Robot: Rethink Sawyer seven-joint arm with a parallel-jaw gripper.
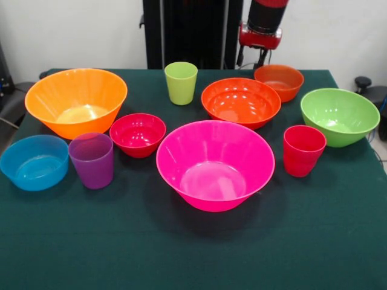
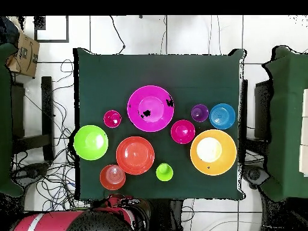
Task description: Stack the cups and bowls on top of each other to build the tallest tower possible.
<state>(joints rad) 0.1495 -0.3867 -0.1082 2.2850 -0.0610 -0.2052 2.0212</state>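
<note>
Pink is sitting front and centre here: the big pink bowl (image 1: 215, 164) is resting upright on the green table (image 1: 193, 260), in the middle toward the near edge in the front view, and nothing is nested in it, so I'd say the tower isn't started yet. The arm (image 1: 262, 24) is hanging back at the far side, up at the top of that view a bit right of centre, and the gripper is open. What matters for the next move is direction: from the arm, the small orange bowl (image 1: 279, 81) is sitting almost directly below it, the orange-red medium bowl (image 1: 241, 101) is just nearer and left of that, and the pink bowl is lying further out toward the near edge, past the orange-red one. Everything else is spreading out sideways: the lime green cup (image 1: 181, 82) and big yellow-orange bowl (image 1: 76, 100) off to the left, with the small red bowl (image 1: 138, 133), purple cup (image 1: 92, 159) and blue bowl (image 1: 34, 161) near-left, plus the green bowl (image 1: 340, 115) and red cup (image 1: 303, 150) on the right. All are standing apart, rims up, so my guess is the reach is going straight out and down rather than sideways.
</note>
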